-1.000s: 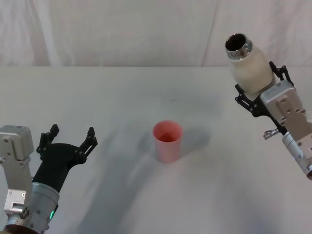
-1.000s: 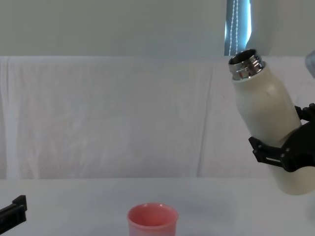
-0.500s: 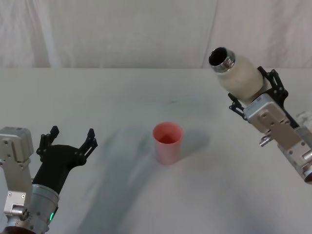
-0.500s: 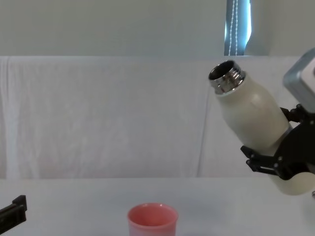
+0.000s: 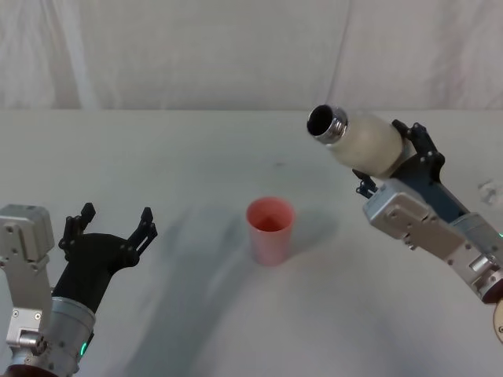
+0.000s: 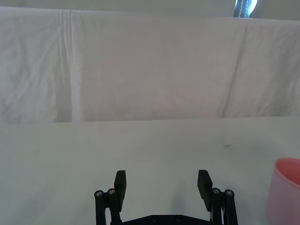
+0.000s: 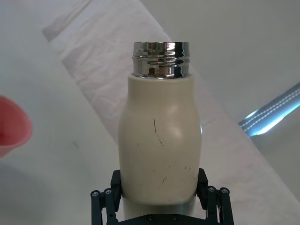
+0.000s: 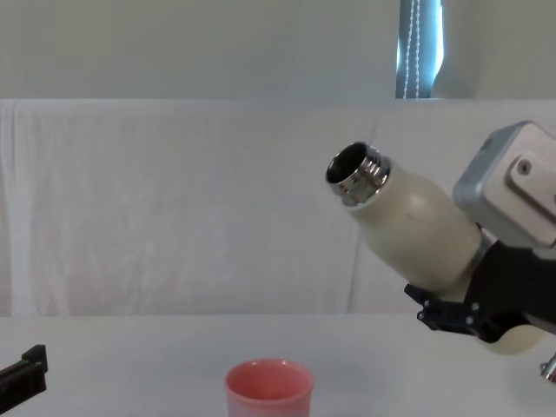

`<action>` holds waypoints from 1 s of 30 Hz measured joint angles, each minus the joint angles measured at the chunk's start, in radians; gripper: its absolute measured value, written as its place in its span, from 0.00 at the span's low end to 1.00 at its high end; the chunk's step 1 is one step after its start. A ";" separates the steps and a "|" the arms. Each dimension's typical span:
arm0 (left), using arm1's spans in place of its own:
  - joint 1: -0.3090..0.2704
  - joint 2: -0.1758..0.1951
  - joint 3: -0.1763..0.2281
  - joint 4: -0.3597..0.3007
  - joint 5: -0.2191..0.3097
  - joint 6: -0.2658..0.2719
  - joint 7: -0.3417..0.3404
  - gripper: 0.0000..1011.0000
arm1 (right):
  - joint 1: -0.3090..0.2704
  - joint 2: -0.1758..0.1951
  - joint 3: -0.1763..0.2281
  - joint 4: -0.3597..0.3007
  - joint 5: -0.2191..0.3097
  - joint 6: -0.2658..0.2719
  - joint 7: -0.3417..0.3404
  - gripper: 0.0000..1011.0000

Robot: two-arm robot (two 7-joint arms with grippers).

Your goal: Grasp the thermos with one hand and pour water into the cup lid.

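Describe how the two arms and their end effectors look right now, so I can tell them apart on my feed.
Both match: the left end effector has black linkage fingers on a black wrist, a boxy light-grey housing beside it, then a silver cylindrical segment with a small green light. The right end effector has the same black linkage fingers, a light-grey screwed housing and a silver-grey forearm behind.

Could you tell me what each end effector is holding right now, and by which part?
The right end effector grips the thermos around its lower body, neck tilted toward the cup lid. The left end effector is open, holding nothing.
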State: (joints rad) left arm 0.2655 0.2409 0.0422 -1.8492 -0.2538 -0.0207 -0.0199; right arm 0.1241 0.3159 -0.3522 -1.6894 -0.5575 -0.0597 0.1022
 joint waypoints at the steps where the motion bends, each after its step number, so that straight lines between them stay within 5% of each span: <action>1: 0.000 0.000 0.000 0.000 0.000 0.000 0.000 0.99 | 0.000 0.001 -0.002 0.001 -0.004 0.000 0.000 0.95; 30: 0.000 0.000 0.000 0.000 0.000 0.000 0.000 0.99 | 0.069 0.063 -0.111 0.083 -0.184 0.014 -0.010 0.95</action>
State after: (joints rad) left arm 0.2655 0.2409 0.0421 -1.8492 -0.2538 -0.0207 -0.0199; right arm 0.1933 0.3784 -0.4636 -1.6063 -0.7416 -0.0459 0.0921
